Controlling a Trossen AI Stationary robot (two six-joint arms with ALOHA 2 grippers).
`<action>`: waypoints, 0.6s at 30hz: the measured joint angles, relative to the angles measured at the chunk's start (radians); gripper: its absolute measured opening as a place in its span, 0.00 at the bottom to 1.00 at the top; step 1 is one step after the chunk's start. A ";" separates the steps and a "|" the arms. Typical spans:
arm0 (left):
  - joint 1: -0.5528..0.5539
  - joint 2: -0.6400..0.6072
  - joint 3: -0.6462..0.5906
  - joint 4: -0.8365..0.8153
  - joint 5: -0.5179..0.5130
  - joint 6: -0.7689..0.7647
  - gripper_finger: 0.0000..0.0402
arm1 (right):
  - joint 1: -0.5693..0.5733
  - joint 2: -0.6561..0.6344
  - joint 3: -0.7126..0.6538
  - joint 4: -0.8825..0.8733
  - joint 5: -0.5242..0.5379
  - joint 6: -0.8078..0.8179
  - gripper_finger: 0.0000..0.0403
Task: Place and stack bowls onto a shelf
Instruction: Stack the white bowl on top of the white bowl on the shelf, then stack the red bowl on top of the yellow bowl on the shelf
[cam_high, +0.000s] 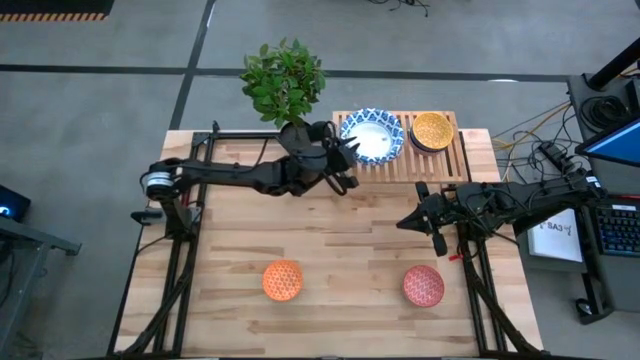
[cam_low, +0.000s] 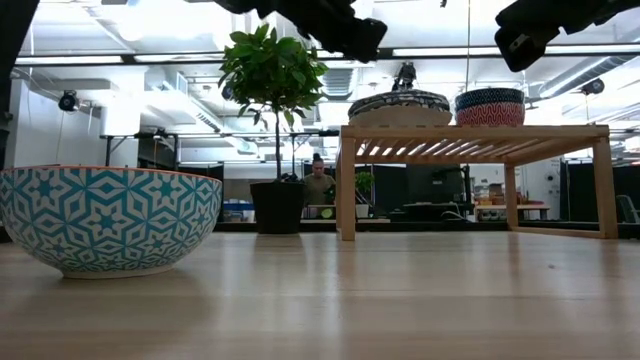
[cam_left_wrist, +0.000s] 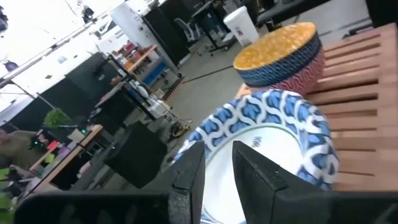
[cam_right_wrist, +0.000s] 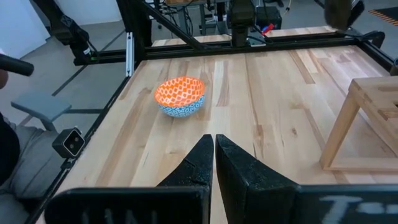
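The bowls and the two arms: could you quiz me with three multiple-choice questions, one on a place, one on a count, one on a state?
1. Where is the blue-and-white bowl that the left gripper is at?
A. on the shelf
B. on the floor
C. in the plant pot

2. How many bowls sit on the bare tabletop, off the shelf?
A. none
B. two
C. five

3. How are the right gripper's fingers?
A. wide open
B. shut on a bowl
C. shut, holding nothing

Answers: 1 A, the high view shows it on the slats beside the yellow stack. 2 B, the orange bowl and the pink-red bowl. 3 C, the right wrist view shows the fingers together with nothing between.
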 joint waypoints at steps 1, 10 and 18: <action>-0.004 -0.011 0.000 -0.003 -0.003 0.001 0.16 | 0.000 0.000 0.000 0.000 0.000 -0.001 0.02; -0.099 -0.204 -0.005 -0.163 0.011 -0.011 0.13 | 0.000 0.000 0.000 0.000 0.002 0.002 0.02; -0.218 -0.434 -0.225 -0.315 0.013 -0.207 0.09 | 0.002 0.040 -0.001 0.009 0.020 0.191 0.02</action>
